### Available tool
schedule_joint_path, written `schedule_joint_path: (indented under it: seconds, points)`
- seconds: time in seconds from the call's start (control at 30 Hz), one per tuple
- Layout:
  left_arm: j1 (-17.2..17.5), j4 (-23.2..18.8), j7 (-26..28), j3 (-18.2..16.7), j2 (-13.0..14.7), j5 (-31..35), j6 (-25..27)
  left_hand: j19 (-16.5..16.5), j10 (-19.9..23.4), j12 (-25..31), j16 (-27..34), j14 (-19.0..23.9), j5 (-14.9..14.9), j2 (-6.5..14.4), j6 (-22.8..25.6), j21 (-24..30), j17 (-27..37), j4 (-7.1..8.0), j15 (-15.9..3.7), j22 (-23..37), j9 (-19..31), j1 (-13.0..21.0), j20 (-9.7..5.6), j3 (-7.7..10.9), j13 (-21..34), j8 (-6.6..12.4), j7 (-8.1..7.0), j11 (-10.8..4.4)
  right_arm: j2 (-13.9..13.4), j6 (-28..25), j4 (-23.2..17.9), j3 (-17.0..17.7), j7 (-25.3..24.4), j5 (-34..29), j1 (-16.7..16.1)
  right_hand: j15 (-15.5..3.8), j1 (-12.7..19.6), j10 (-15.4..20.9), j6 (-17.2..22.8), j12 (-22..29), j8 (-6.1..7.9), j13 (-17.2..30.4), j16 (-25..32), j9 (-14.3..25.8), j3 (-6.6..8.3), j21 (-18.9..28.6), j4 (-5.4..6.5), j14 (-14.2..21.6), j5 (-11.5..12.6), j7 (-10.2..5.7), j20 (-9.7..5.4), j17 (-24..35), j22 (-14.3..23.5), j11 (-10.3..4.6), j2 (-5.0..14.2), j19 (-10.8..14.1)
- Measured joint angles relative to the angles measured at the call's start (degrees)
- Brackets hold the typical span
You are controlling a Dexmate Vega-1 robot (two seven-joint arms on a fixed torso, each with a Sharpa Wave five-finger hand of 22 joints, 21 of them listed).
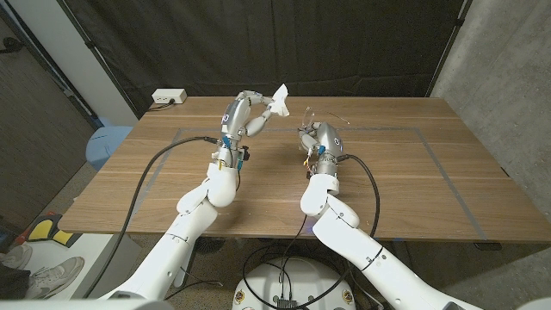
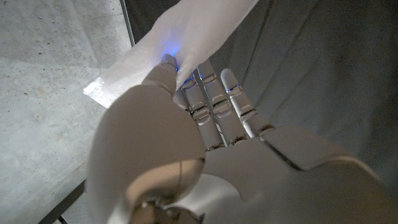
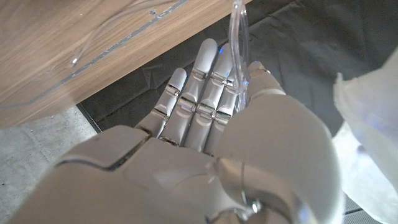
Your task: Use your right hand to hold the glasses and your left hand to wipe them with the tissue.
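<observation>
Starting at the table's nine o'clock side, the left hand (image 1: 244, 114) is raised over the wooden table (image 1: 413, 172), fingers and thumb pinching the white tissue (image 1: 278, 99), which flares out toward one o'clock from the fingertips. The left wrist view confirms it — the thumb presses the tissue (image 2: 186, 37) against the extended fingers (image 2: 214, 102), a firm pinch at one edge with most of the sheet hanging free.

Moving to centre, there is a clear gap between tissue and glasses; they look near but apart.

Now at three o'clock of that gap, the right hand (image 1: 320, 140) holds the glasses (image 1: 312, 116) — clear-framed, hard to make out against the wood. In the right wrist view a transparent strip of the glasses (image 3: 239, 43) runs up between thumb and fingers (image 3: 199, 93), so the hand grips them, though how secure that grip is I cannot tell.

My read: this is the withdrawal after wiping. For any further wipe, the left hand should bring the loose tissue onto a lens face rather than the frame edge, with light pressure and short strokes — a thin transparent frame could twist or slip from a thumb-and-finger hold. The right hand would do best to stay steady and present the lens flat toward the tissue.

As for writing: no brand or label is readable on the glasses, tissue or hands. The white power strip (image 1: 169, 97) at the table's far eleven o'clock corner is too small to read.
</observation>
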Motion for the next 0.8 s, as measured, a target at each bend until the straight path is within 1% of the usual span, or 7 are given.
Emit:
schedule_joint_path:
  seconds: [0.1, 0.3, 0.33, 0.43, 0.57, 0.67, 0.8]
  points:
    - [0.8, -1.9, 2.5, 0.0, 0.5, 3.7, 4.6, 0.0, 0.0, 0.0, 0.0, 0.0, -0.1, 0.0, 0.0, 0.3, 0.0, 0.00, 0.00, 0.0, 0.0, 0.0, 0.00, 0.00, 0.0, -0.15, 0.00, 0.00, -0.6, -1.7, -0.7, -0.5, 0.8, -1.0, 0.4, 0.00, 0.0, 0.0, 0.0, 0.0, 0.00, 0.0, 0.0, 0.0, 0.07, 0.1, 0.05, 0.0, 0.0, 0.00, 0.00, 0.0, 0.0, 0.00, 0.00, 0.0]
    - [2.2, -5.3, 2.5, -0.2, 1.2, 7.3, 12.6, 0.0, 0.0, -0.4, -0.4, 0.2, -0.1, 0.0, 0.3, 0.4, 0.0, 0.00, 0.20, -0.3, 0.0, 0.0, 0.00, 0.00, 0.0, -0.18, -0.31, 0.00, -2.8, -6.0, -3.3, -2.4, 3.9, -3.2, 1.9, 0.00, 0.0, 0.0, 0.0, 0.0, -0.01, 0.3, 0.0, 0.0, 0.13, 0.2, -0.01, 0.0, 0.0, 0.00, 0.08, 0.3, 0.0, 0.00, 0.00, -0.5]
    - [2.8, -6.6, 1.9, -0.3, 1.4, 7.7, 14.3, 0.0, 0.0, -0.4, -0.4, 0.3, -0.1, 0.0, 0.3, 0.7, 0.0, 0.00, 0.07, -0.3, 0.0, 0.0, 0.00, 0.00, 0.0, -0.18, -0.31, 0.00, -3.6, -8.7, -4.3, -3.1, 6.3, -4.5, 2.5, 0.00, 0.0, 0.0, 0.0, 0.0, -0.01, 0.3, 0.0, 0.0, 0.13, 0.5, -0.01, 0.0, 0.0, 0.00, -0.03, 0.3, 0.0, 0.02, 0.00, -0.6]
    - [3.6, -8.7, 0.4, -0.4, 1.8, 8.5, 17.8, 0.0, 0.0, -0.4, -0.4, 0.5, -0.1, 0.0, 0.3, 0.9, 0.0, 0.00, -0.11, -0.3, 0.0, 0.0, 0.00, 0.00, 0.2, -0.18, -0.32, -0.01, -5.2, -12.1, -5.9, -4.7, 9.6, -6.1, 3.9, 0.00, 0.1, -0.2, 0.0, 0.0, -0.06, 0.3, 0.0, 0.0, 0.12, 0.5, -0.01, 0.0, 0.0, 0.00, -0.01, 0.3, 0.0, 0.23, -0.07, -0.6]
    - [4.3, -10.6, -3.3, -0.6, 2.1, 8.4, 22.3, 0.0, 0.0, -0.8, -0.7, 0.5, -0.1, 0.0, 0.3, 1.2, 0.0, -0.01, -0.11, -0.4, 0.0, 0.0, 0.00, -0.01, 0.2, -0.19, -0.32, -0.01, -8.4, -18.8, -8.6, -8.9, 16.7, -9.3, 7.7, 0.00, 0.1, -0.2, 0.0, 0.0, -0.07, 0.3, 0.0, 0.0, 0.12, 0.5, -0.01, 0.0, 0.0, 0.00, -0.01, 0.3, 0.0, 0.22, -0.07, -0.6]
    - [4.8, -12.1, -6.9, -0.9, 2.4, 7.2, 25.0, 0.0, 0.5, -0.9, -0.9, 0.6, -0.1, 0.0, 0.1, 1.4, 0.0, -0.01, -0.01, -0.5, 0.0, 0.0, 0.04, -0.01, 0.2, -0.60, 0.14, 0.10, -9.8, -21.9, -9.6, -11.0, 20.5, -10.6, 9.9, 0.00, 0.1, -0.2, 0.0, 0.0, -0.12, 0.3, 0.0, 0.0, 0.12, 1.0, -0.01, 0.0, 0.0, 0.00, -0.01, 0.3, 0.0, 0.22, -0.07, -0.6]
    - [5.4, -14.3, -13.8, -1.3, 3.0, 5.4, 28.9, 0.2, 0.5, -1.1, -1.2, 0.6, -0.1, 0.0, 0.1, 1.8, 0.0, -0.01, -0.01, -0.6, 0.2, 0.0, 0.21, -0.01, 0.2, -0.63, 0.53, 0.10, -12.3, -28.2, -11.0, -16.1, 29.3, -13.0, 14.8, 0.00, 0.1, -0.2, 0.0, -0.4, -0.15, 0.3, 0.0, 0.1, 0.30, 1.0, 0.17, 0.0, -0.2, 0.00, -0.01, 0.5, 0.0, 0.22, -0.07, -0.6]
